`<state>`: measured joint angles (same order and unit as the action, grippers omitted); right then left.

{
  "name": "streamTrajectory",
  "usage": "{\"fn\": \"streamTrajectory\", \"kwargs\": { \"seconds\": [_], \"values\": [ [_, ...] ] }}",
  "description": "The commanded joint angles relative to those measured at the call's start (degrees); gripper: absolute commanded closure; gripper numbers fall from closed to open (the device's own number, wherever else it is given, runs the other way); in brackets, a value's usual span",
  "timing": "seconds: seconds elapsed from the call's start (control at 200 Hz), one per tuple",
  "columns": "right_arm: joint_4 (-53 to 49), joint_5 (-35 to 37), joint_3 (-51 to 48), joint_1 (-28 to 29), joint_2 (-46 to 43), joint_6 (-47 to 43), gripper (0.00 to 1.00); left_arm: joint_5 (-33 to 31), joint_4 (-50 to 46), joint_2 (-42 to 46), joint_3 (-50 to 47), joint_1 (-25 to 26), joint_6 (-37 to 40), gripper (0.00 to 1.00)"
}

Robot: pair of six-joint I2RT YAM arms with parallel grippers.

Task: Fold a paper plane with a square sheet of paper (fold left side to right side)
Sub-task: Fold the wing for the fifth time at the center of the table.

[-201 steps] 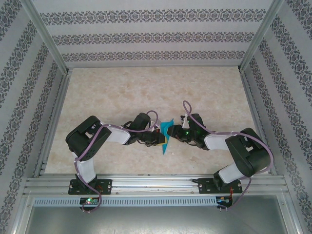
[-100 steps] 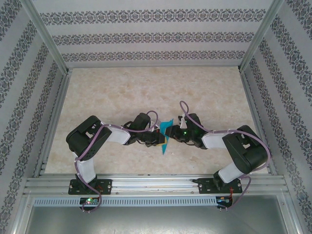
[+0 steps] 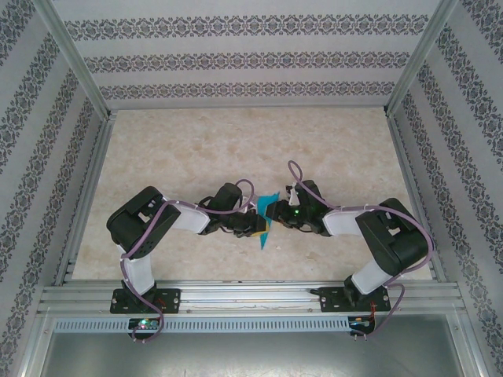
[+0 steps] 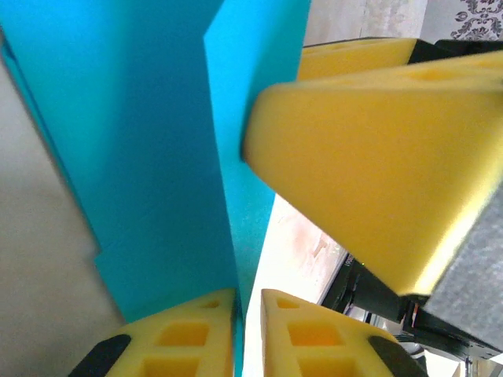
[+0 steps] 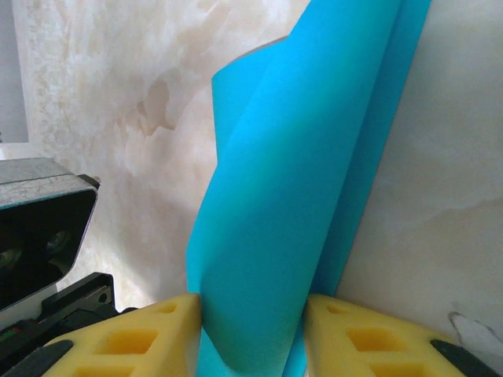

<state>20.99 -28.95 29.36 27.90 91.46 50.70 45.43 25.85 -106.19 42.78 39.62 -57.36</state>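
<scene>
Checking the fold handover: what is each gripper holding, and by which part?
The right gripper pinches the teal paper across its rolled-over fold. The left gripper stands slightly open around the paper's edge, not clamping it.

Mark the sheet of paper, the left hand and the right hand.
sheet of paper [image 5: 291,181]: right wrist view, middle of the curled teal face.
left hand [image 4: 248,314]: left wrist view, midway between its yellow fingertips.
right hand [image 5: 251,314]: right wrist view, midway between its yellow fingertips.

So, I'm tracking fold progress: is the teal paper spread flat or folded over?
Folded over, not flat: the teal paper bends back on itself in two layers where the right tool grips it.
</scene>
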Motion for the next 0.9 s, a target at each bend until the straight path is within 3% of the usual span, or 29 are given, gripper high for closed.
{"fn": "streamTrajectory", "kwargs": {
  "seconds": [0.0, 0.41, 0.894],
  "values": [
    [-2.1, 2.9, 1.1, 1.6, 4.9, -0.6, 0.61, 0.1, 1.3, 0.2, -0.7, -1.1, 0.1, 0.81],
    [-2.3, 2.9, 1.4, 1.9, 5.5, -0.7, 0.61, -2.8, -8.8, 7.7, -1.0, -3.7, 5.3, 0.58],
    [-2.8, 3.1, 1.7, 2.1, 5.5, -0.7, 0.62, 0.1, -5.8, 1.2, 2.7, -4.5, 4.9, 0.59]
  ]
}}
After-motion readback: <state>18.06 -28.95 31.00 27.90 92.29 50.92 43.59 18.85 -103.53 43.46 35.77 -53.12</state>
